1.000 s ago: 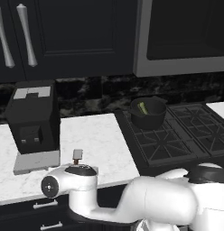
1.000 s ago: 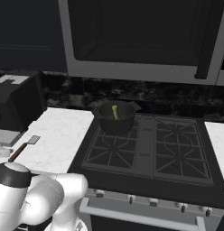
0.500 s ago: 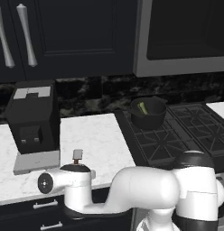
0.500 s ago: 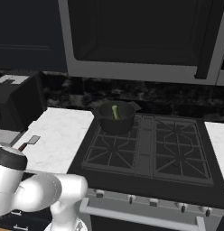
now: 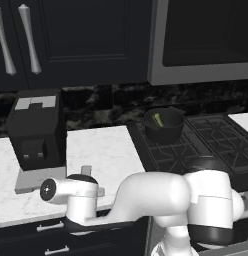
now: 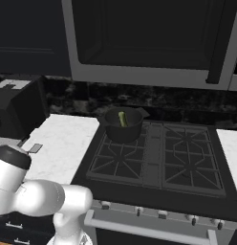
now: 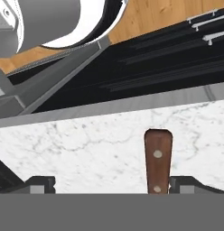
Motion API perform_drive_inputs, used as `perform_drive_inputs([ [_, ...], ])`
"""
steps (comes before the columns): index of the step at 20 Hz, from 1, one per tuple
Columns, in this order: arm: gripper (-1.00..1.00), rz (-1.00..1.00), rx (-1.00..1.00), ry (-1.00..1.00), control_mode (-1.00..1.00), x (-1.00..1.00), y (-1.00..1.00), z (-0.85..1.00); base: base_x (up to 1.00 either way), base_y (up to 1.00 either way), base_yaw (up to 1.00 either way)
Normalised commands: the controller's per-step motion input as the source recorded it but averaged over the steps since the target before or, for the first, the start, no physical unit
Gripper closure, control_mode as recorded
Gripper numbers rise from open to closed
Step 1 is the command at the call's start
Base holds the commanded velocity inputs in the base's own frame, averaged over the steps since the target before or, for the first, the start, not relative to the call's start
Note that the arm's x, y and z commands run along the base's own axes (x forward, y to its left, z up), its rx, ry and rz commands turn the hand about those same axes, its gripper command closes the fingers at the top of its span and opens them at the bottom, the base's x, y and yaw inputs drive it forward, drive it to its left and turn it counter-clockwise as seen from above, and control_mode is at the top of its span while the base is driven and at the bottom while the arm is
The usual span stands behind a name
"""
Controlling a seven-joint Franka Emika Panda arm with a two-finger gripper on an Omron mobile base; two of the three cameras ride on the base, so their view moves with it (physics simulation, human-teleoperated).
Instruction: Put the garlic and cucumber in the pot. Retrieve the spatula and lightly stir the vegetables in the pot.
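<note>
My jaws spread wide over the spatula (image 7: 158, 167) on the white counter (image 5: 106, 150), black appliance (image 5: 37, 130) just left.

A: Arm (image 5: 156, 192) body? 
B: Glossy white rounded shells, fat tubular links. Dark grey-black bands at the joints, one wide under the big shoulder dome.
A: Wrist end?
B: White cylinder with a black cap on top, round grey disc on its side with a small white centre mark. Fingertips (image 7: 40, 184) small, dark grey, blocky.
</note>
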Motion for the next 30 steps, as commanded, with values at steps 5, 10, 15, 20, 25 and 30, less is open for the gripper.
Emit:
perform_drive_inputs([
  [5,-1.0,0.0,0.08,0.03,-1.0,0.0,-0.16,-0.22,0.0,0.0,0.0],
  [10,-1.0,0.0,0.13,0.03,-1.0,0.0,-0.1,-0.07,0.0,0.0,0.0],
  [15,-1.0,0.0,0.15,0.06,-1.0,0.04,-0.09,-0.05,0.0,0.0,0.0],
  [20,-1.0,0.0,0.09,0.02,-1.0,0.0,-0.16,-0.22,0.0,0.0,0.0],
  [25,-1.0,0.0,0.04,0.0,-1.0,0.0,-0.03,-0.14,0.0,0.0,0.0],
  [30,-1.0,0.0,0.05,0.0,-1.0,0.11,0.04,-0.01,0.0,0.0,0.0],
])
